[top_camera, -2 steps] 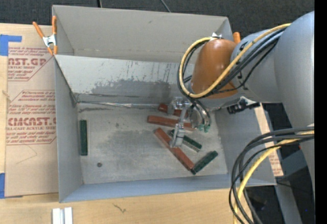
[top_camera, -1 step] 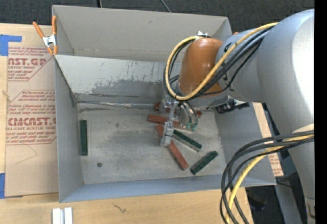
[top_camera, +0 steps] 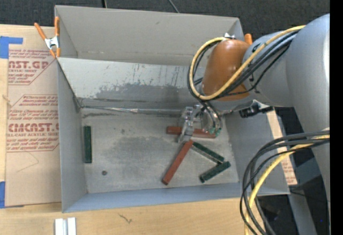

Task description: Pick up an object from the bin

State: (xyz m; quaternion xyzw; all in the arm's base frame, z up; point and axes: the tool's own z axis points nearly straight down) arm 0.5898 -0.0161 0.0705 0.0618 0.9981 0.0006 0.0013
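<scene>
Grey bin [top_camera: 134, 153]; gripper [top_camera: 188, 127] over upper end of red stick [top_camera: 177, 163], slanting down-left.

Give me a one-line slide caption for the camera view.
Gripper low over red-brown sticks and green sticks at the right of the bin, a lone green stick by its left wall.

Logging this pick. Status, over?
Gripper over short red-brown bar, mid-right. Long red-brown stick, dark green sticks crowd it.
</scene>
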